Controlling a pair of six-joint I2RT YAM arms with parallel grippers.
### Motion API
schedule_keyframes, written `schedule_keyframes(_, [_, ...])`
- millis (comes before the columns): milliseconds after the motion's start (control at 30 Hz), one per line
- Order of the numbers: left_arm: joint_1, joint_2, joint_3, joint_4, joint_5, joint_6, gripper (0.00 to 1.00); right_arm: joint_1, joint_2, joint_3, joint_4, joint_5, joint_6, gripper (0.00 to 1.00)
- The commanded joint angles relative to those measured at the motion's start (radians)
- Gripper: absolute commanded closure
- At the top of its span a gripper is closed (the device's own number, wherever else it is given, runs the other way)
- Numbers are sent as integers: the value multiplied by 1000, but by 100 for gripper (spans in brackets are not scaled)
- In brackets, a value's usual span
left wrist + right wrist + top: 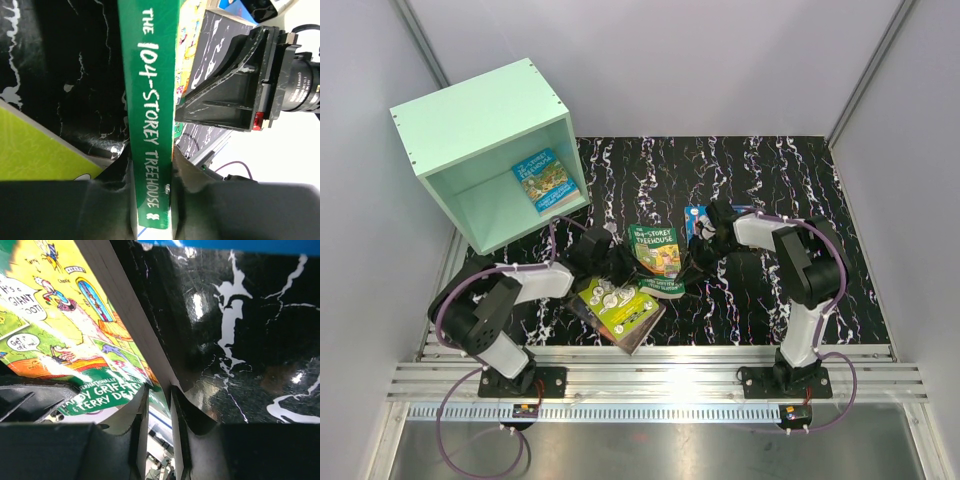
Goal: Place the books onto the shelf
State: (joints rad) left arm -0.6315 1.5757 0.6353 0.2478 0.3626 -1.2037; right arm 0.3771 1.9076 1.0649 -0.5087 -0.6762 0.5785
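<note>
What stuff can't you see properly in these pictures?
Blue book: top view, the right arm covers most of it.
Dark book: top view, the lime-green book lies on it; only edges show.
Treehouse book: right wrist view, picture edge cuts its cover off.

Black bench [760, 190], white squiggles, under left hand [623, 262] and right hand [697, 250]. Grey walls [670, 60] beyond. Silver rails [650, 378] in front.

Green Treehouse book [657, 250] sits apparently tilted; blue-green book [546, 180] lies inside mint shelf [470, 125].
</note>
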Motion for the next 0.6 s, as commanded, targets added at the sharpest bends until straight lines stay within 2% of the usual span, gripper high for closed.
schedule_keyframes(0, [-46, -6, 46, 98, 85, -16, 100, 25, -2, -31, 21, -11, 27, 80])
schedule_keyframes(133, [-31, -126, 78, -131, -14, 91, 100, 25, -116, -23, -46, 56, 20, 76])
schedule_keyframes(233, [19, -267, 80, -284, -72, 147, 100, 23, -218, 16, -151, 124, 20, 42])
schedule_keyframes(267, [71, -305, 61, -321, -76, 153, 100, 23, -260, 32, -209, 135, 20, 17])
schedule_keyframes(300, [102, -378, 52, -337, -74, 159, 100, 23, -278, 47, -235, 148, 18, 3])
schedule_keyframes(433, [310, -511, 35, -444, -10, 266, 100, 19, -367, 142, -358, 217, 0, 0])
schedule_keyframes(467, [396, -529, 30, -441, 19, 286, 100, 17, -393, 155, -393, 221, -5, 0])
schedule_keyframes(567, [518, -548, 36, -401, 134, 345, 100, 11, -438, 175, -433, 222, -20, 0])
